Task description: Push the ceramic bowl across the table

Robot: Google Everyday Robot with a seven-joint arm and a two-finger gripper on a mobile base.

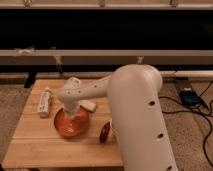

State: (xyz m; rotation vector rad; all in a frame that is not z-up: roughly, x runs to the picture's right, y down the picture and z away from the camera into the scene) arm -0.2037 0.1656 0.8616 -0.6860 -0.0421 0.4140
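Observation:
The orange-red ceramic bowl (71, 124) sits on the left half of the light wooden table (35, 145). My gripper (75, 117) points down into the bowl from the white wrist (70, 95) right above it, and seems to touch the bowl's inside. The big white arm (137, 115) reaches in from the right and fills the front right of the view, hiding that part of the table.
A white bottle (45, 103) lies at the table's left back. A small white object (90, 106) lies just behind the bowl's right side. A small dark red-brown object (104, 132) stands right of the bowl, against the arm. Cables and a blue box (190, 96) lie on the floor at the right.

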